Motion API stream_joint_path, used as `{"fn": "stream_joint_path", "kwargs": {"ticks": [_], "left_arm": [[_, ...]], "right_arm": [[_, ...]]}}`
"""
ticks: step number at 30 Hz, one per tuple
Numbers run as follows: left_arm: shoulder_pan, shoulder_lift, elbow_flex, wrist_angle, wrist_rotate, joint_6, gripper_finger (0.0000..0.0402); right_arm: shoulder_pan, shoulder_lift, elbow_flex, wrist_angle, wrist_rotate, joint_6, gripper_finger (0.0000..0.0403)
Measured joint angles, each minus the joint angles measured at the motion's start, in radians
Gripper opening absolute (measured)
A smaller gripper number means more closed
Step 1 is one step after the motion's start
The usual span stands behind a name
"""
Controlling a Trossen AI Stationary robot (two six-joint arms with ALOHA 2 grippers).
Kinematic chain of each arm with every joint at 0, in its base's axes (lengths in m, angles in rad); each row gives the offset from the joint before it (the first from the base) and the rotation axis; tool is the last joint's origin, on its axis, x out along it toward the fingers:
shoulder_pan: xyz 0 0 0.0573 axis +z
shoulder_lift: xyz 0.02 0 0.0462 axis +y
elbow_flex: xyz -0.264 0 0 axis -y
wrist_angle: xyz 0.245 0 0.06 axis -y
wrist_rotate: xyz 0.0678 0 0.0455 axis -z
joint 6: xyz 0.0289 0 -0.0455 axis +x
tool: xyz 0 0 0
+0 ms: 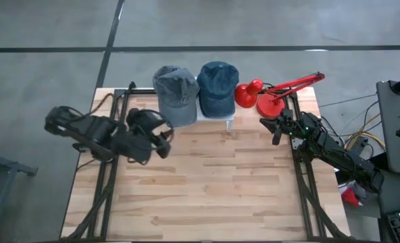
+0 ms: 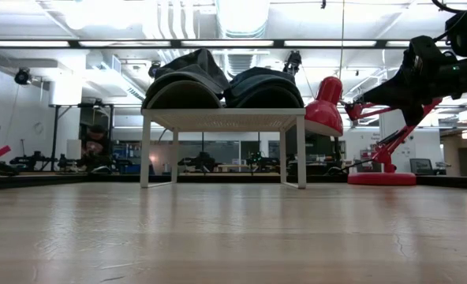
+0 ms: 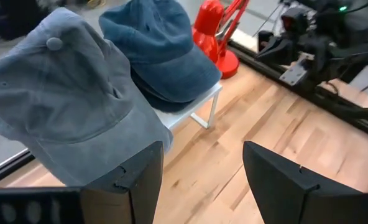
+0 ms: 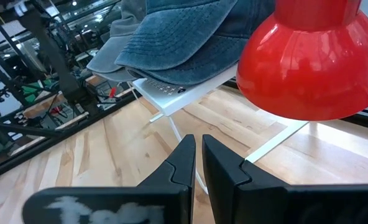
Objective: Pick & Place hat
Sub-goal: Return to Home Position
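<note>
Standing on plank table (image 1: 207,192), shelf (image 2: 226,119) holds caps (image 1: 177,91); person (image 2: 97,147) behind; left gripper (image 3: 201,158) apart, right gripper (image 4: 198,147) together.

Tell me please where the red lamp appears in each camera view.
High view: red lamp at the far edge, right of the blue cap.
Low view: lamp right of the white shelf.
Left wrist view: lamp beyond the blue cap.
Right wrist view: lamp close up, beside the shelf.
Shared landmark: the white shelf.

Gray caps (image 1: 175,94) stacked on white shelf (image 2: 222,118), left side; blue cap (image 1: 218,86) beside, touching.
</note>
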Motion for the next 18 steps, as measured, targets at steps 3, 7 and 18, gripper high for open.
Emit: {"fn": "stream_joint_path", "kwargs": {"ticks": [3,7,18], "left_arm": [[0.0,-0.112,-0.16,0.147,0.008,0.079,0.0223],[0.0,-0.257,-0.387,0.37,0.043,0.211,0.0223],[0.005,-0.574,-0.958,0.981,0.237,0.501,0.0222]], "right_arm": [[0.0,0.0,0.0,0.0,0.0,-0.002,0.0027],[0.0,0.0,0.0,0.0,0.0,-0.002,0.0027],[0.0,-0.001,0.0,0.03,-0.042,-0.006,0.0027]]}}
